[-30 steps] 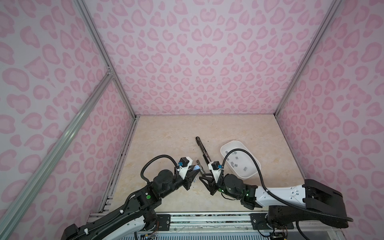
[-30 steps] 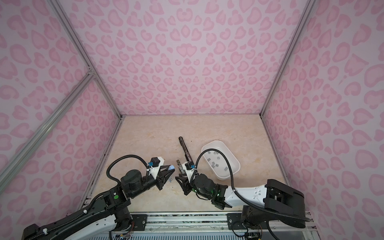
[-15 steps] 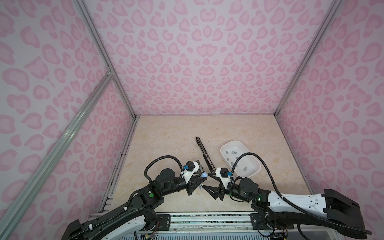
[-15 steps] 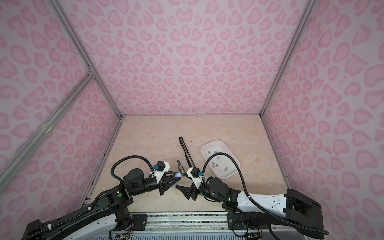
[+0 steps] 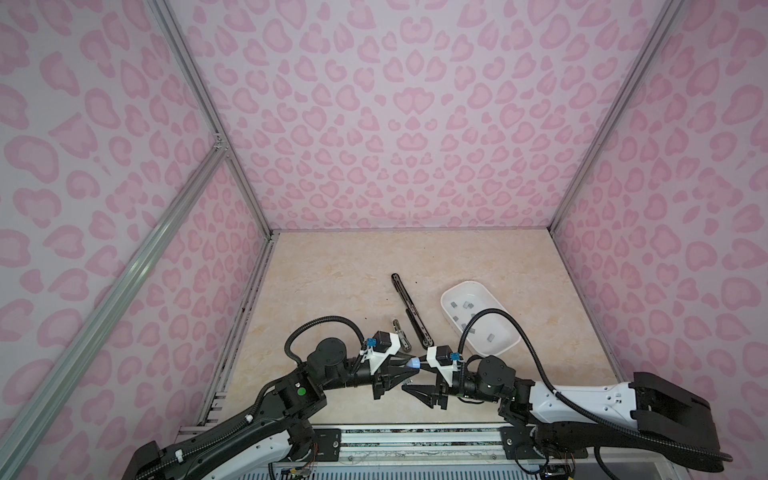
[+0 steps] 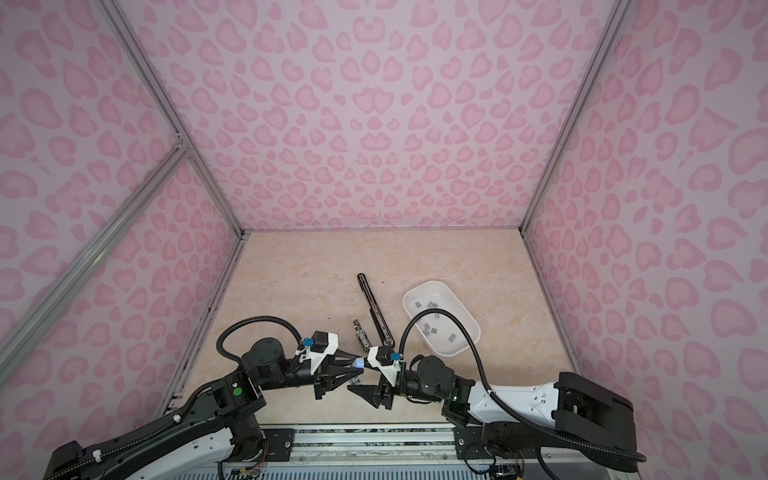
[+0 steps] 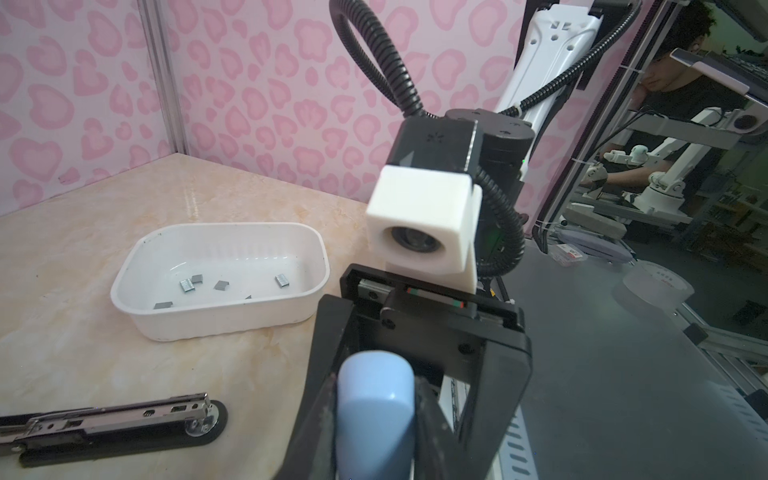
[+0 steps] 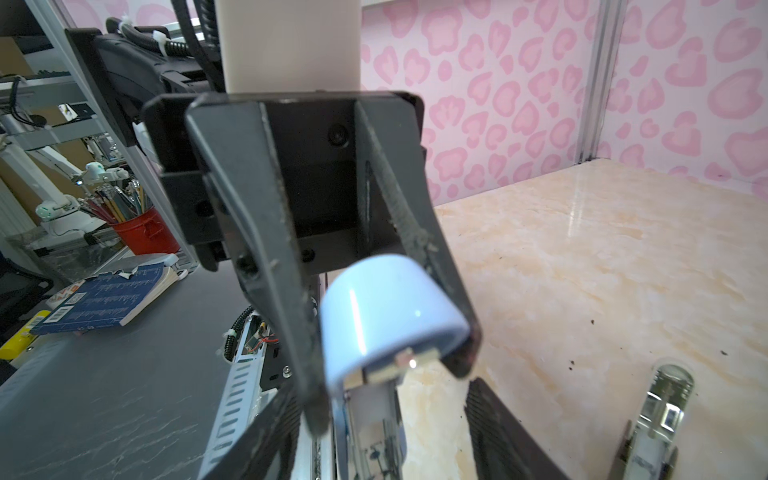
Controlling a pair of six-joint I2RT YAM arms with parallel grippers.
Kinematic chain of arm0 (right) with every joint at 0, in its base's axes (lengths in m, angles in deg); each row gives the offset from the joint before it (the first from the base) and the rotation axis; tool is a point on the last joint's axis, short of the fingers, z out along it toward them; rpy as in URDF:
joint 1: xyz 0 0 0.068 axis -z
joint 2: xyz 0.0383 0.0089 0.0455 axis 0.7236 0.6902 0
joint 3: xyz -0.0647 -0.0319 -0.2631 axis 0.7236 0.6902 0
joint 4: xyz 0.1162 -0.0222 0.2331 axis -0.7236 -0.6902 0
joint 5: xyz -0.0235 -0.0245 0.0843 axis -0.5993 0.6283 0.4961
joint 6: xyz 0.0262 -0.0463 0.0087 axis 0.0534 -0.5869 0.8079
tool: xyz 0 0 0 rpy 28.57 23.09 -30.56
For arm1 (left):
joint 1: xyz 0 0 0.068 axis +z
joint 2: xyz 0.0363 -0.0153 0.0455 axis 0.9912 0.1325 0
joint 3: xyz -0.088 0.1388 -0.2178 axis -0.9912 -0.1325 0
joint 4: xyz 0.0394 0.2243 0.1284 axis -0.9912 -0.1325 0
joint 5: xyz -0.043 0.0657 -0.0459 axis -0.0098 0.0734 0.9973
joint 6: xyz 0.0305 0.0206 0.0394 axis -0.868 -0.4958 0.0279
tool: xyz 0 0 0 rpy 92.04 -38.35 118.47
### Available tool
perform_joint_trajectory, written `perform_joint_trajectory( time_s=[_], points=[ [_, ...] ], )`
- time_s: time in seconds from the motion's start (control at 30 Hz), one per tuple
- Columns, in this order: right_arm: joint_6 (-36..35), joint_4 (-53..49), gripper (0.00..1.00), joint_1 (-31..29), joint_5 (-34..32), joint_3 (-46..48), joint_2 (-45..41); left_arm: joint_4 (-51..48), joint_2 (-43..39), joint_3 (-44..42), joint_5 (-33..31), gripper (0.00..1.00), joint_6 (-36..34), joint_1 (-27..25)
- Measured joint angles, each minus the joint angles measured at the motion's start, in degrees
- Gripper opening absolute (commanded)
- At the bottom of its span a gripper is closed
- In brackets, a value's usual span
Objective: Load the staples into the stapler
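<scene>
The left claw [image 7: 375, 386] is clamped on a pale blue stapler [image 8: 386, 303]. The right claw [image 5: 410, 377] faces it, jaws apart on either side of that stapler. Just beyond both claws lies a black stapler [image 5: 409, 309], opened flat. Farther off, past the right claw, the staples [image 7: 187, 286] sit in a white tray [image 7: 216, 318].

Reaching in low from the near edge with both arms, wrists level, tips facing. Clamping the end of a light-blue stapler [image 5: 413, 364] in the left gripper [image 5: 409, 367]. Holding the right gripper [image 5: 415, 377] spread wide just opposite.
</scene>
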Motion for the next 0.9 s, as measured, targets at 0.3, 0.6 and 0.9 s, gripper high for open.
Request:
perform_joint_trajectory(
  time_s=[0.3, 0.6, 0.9],
  points=[
    [0.11, 2.6, 0.44, 0.07, 2.84, -0.13, 1.36, 0.79, 0.61, 0.02, 1.79, 0.04, 0.0, 0.0],
    [1.14, 3.19, 0.22, 0.11, 3.82, -0.96, 2.82, 0.81, 0.52, 0.02, 2.58, 0.04, -0.79, 0.0],
    [2.19, 1.86, 0.15, 0.11, 2.78, -2.21, 2.86, 0.87, -0.66, -0.26, 1.4, 0.51, -0.55, 0.0]
  ],
)
